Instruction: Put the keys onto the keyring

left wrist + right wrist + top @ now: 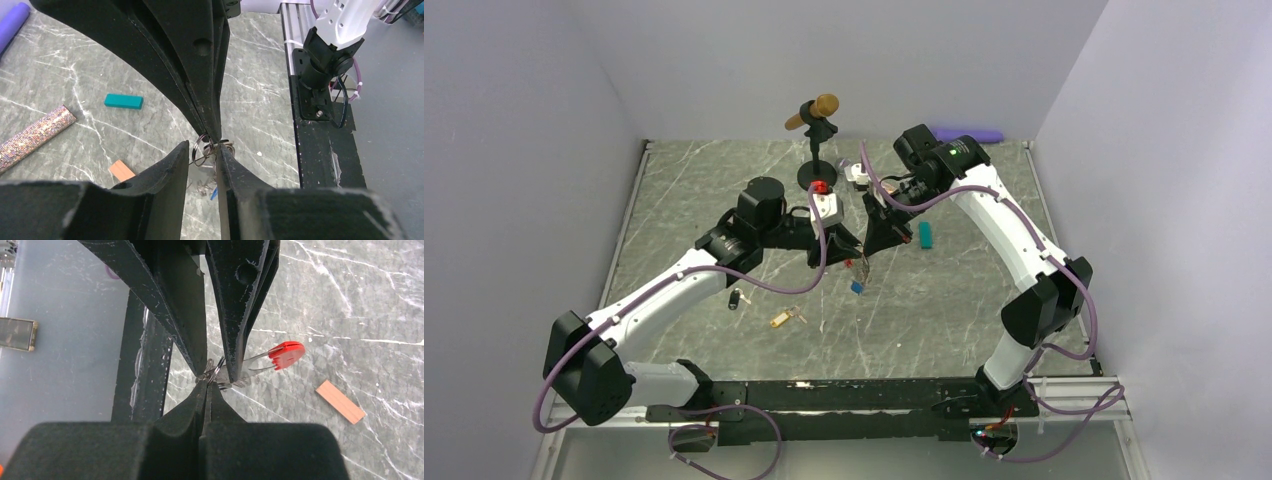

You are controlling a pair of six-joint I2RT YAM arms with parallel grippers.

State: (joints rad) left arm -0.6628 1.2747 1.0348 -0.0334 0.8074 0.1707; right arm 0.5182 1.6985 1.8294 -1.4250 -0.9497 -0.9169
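The keyring hangs in mid-air between both grippers. Its red clip (285,354) dangles left of the fingers, and it also shows in the top view (862,265). My left gripper (202,147) holds a silvery ring (200,148) across the narrow gap between its fingers. My right gripper (206,382) is shut on the metal rings at the same spot. A blue-tagged key (856,287) hangs below, and it also shows in the left wrist view (214,193). A black-tagged key (736,298) and a yellow-tagged key (782,319) lie on the table left of the grippers.
A teal block (925,235) lies right of the grippers and a tan wooden block (340,401) lies beneath them. A glittery tube (35,136) lies nearby. A stand with a brown handle (814,170) rises behind, and a purple tube (969,134) lies by the back wall.
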